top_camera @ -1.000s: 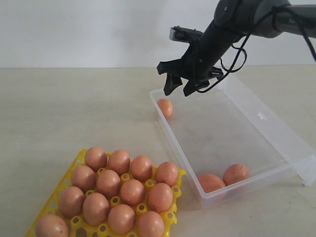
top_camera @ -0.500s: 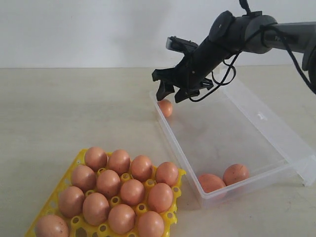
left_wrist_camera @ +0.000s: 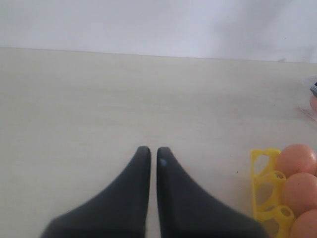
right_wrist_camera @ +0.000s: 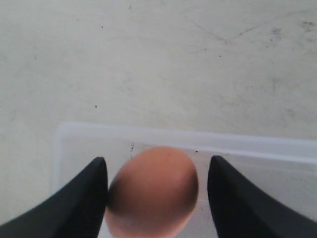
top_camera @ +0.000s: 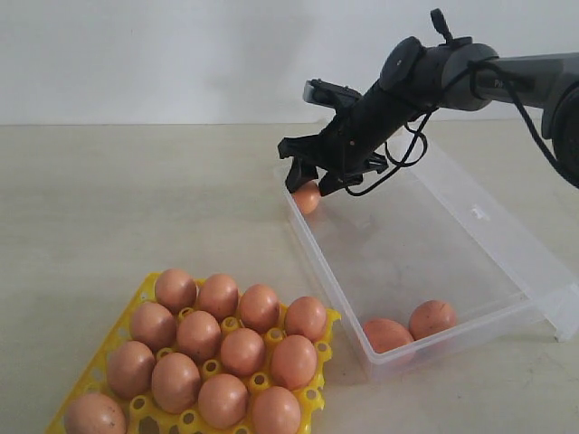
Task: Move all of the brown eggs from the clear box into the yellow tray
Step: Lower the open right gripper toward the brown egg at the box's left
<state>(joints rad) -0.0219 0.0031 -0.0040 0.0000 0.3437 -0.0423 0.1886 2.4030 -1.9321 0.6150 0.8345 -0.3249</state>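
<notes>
**A:** Where is the right gripper [top_camera: 310,185]?

**B:** Tipped down over the far corner of the clear box [top_camera: 407,244]. Its two black, tapered fingers stand apart, with a brown egg [right_wrist_camera: 153,191] low between them. One finger sits right by the shell and a gap shows on the other side. I cannot tell whether either finger touches it.

**A:** And the shell?

**B:** Smooth and matte, orange-brown, a plain oval.

**A:** What is the box like?

**B:** A shallow rectangle of thin see-through plastic with rounded corners. Its clear lid [top_camera: 507,226] is folded out along the right side. Two other eggs [top_camera: 387,334] lie side by side in the near corner, against the front wall.

**A:** The yellow tray [top_camera: 315,396]?

**B:** It sits near the box's near left corner. It is bright, glossy plastic with round, hollow posts between the cups. Rows of tray eggs [top_camera: 242,351] fill the cells, the same orange-brown, and a few are faintly speckled.

**A:** The left gripper [left_wrist_camera: 152,149]?

**B:** It shows only in its wrist view. Two dark, curved fingers are drawn together to a thin slit with nothing between them. They sit over the pale, matte table [left_wrist_camera: 99,99], near the tray's edge.
</notes>
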